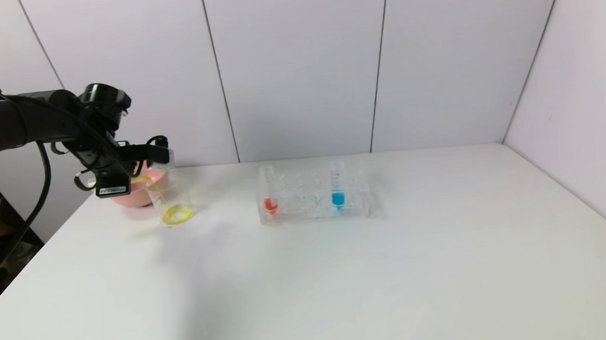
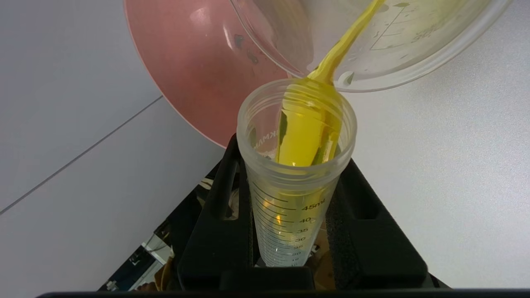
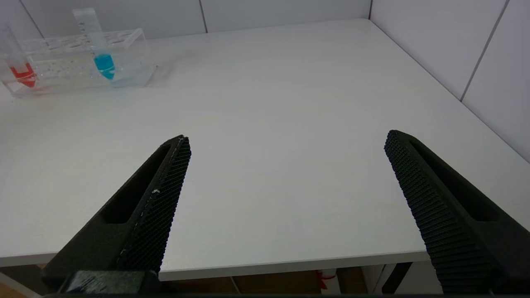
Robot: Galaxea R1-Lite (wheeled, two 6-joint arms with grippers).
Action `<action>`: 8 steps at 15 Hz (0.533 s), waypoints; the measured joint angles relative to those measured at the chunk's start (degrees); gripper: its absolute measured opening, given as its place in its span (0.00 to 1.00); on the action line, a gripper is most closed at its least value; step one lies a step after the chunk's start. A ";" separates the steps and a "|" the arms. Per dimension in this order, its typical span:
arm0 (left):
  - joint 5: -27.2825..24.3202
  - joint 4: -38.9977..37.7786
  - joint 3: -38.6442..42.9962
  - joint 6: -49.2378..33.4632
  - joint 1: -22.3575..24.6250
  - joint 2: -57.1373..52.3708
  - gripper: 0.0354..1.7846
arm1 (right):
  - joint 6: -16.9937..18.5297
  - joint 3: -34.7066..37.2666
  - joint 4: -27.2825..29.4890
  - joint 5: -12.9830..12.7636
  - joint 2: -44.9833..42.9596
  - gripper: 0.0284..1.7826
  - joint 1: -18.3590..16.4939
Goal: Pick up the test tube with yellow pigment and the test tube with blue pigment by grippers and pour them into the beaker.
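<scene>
My left gripper (image 1: 155, 151) is at the table's far left, shut on the test tube with yellow pigment (image 2: 290, 215). It holds the tube tipped over the clear beaker (image 1: 169, 200). In the left wrist view a yellow stream (image 2: 343, 45) runs from the tube's mouth into the beaker (image 2: 414, 45). Yellow liquid pools at the beaker's bottom (image 1: 178, 215). The test tube with blue pigment (image 1: 338, 186) stands upright in the clear rack (image 1: 314, 209) and also shows in the right wrist view (image 3: 101, 54). My right gripper (image 3: 287, 140) is open and empty above the table's front edge, outside the head view.
A pink bowl (image 1: 134, 198) sits right behind the beaker, also in the left wrist view (image 2: 198, 62). A red-liquid tube (image 1: 269, 191) stands at the rack's left end. White walls close the back and right of the table (image 1: 343, 284).
</scene>
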 joint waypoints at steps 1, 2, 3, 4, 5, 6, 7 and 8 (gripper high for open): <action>0.17 0.02 0.00 -0.02 0.00 0.02 0.27 | 0.00 0.00 0.00 0.00 0.00 0.96 0.00; 0.43 0.02 0.00 0.00 -0.02 0.02 0.27 | 0.00 0.00 0.00 0.00 0.00 0.96 0.00; 0.56 0.00 0.00 -0.02 -0.06 0.02 0.27 | 0.00 0.00 0.00 0.00 0.00 0.96 0.00; 0.65 0.00 0.00 -0.02 -0.15 0.02 0.27 | 0.00 0.00 0.00 0.00 0.00 0.96 0.00; 0.76 0.02 0.00 -0.02 -0.23 0.02 0.27 | 0.02 0.00 0.00 0.00 0.00 0.96 0.00; 1.17 -0.02 0.00 -0.02 -0.33 0.02 0.27 | 0.00 0.00 0.00 0.00 0.00 0.96 0.00; 1.66 -0.07 0.00 -0.02 -0.37 0.00 0.27 | 0.02 0.00 0.00 0.00 0.00 0.96 0.00; 1.85 -0.07 0.00 0.00 -0.44 0.00 0.27 | 0.02 0.00 0.00 0.00 0.00 0.96 0.00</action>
